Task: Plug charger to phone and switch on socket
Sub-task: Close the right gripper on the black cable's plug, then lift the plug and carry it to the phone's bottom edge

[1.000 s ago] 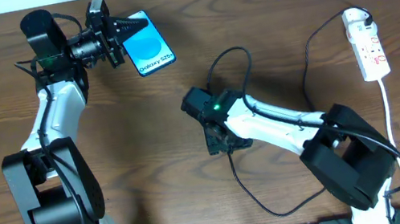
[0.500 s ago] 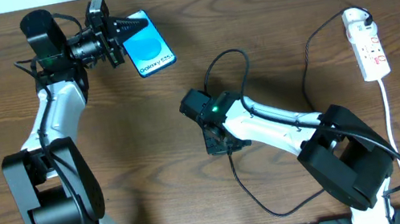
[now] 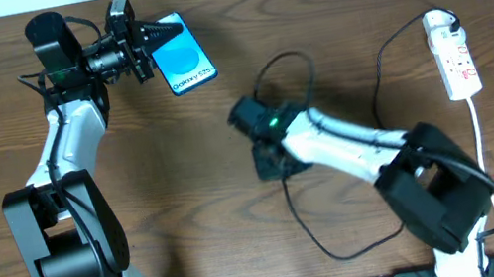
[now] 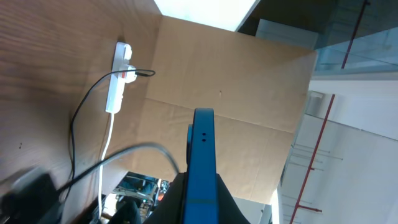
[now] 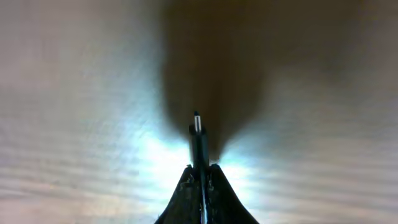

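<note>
The phone, blue-screened with "Galaxy S25" text, is held up at the back left by my left gripper, shut on its near edge. In the left wrist view the phone stands edge-on between the fingers, its end port facing away. The charger is a thin black cable looping across the table from the white socket at the far right. My right gripper at mid-table is shut on the charger's plug, whose metal tip sticks out ahead of the gripper above the wood.
The socket also shows in the left wrist view, with its white cord trailing toward the table's front edge. Slack cable curls in front of the right arm's base. A brown board wall stands beyond the table.
My right gripper has closed on the charger plug and shifted slightly toward the back of the table, dragging the cable loops with it. The left arm and phone have stayed still.
</note>
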